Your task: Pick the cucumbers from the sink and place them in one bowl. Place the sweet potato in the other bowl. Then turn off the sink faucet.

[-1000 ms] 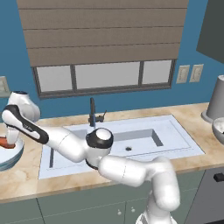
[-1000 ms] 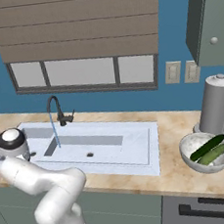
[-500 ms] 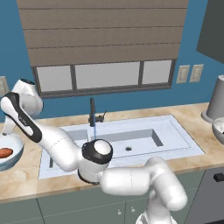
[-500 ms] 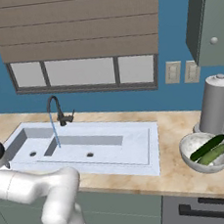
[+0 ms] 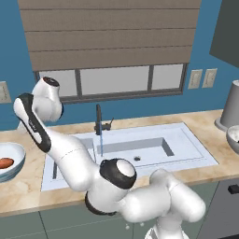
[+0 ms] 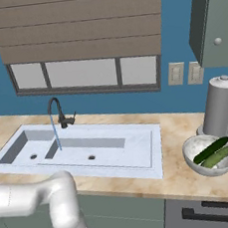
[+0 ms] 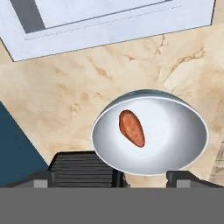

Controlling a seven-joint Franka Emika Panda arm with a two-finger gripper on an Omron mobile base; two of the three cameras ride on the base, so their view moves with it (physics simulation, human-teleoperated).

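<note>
The orange-red sweet potato (image 7: 131,127) lies loose inside the wide white bowl (image 7: 175,131) on the counter left of the sink (image 7: 87,17). My gripper (image 7: 140,175) hangs above that bowl, open, fingers far apart with nothing between them. From the left base view the same bowl (image 5: 11,168) holds the sweet potato (image 5: 5,163) at the far left edge. Two green cucumbers (image 6: 213,153) rest in the grey-white bowl (image 6: 192,158) right of the sink (image 6: 134,146). A thin stream of water falls from the dark faucet (image 6: 59,112) into the basin.
A tall grey cylinder (image 6: 218,105) stands just behind the cucumber bowl. The faucet (image 5: 99,120) rises at the back of the sink (image 5: 186,140), and my own arm (image 5: 70,154) sweeps across the sink's left end. A blue wall and a window back the counter.
The gripper has opened and let the sweet potato drop into the left bowl. The hand has since risen away from the bowl.
</note>
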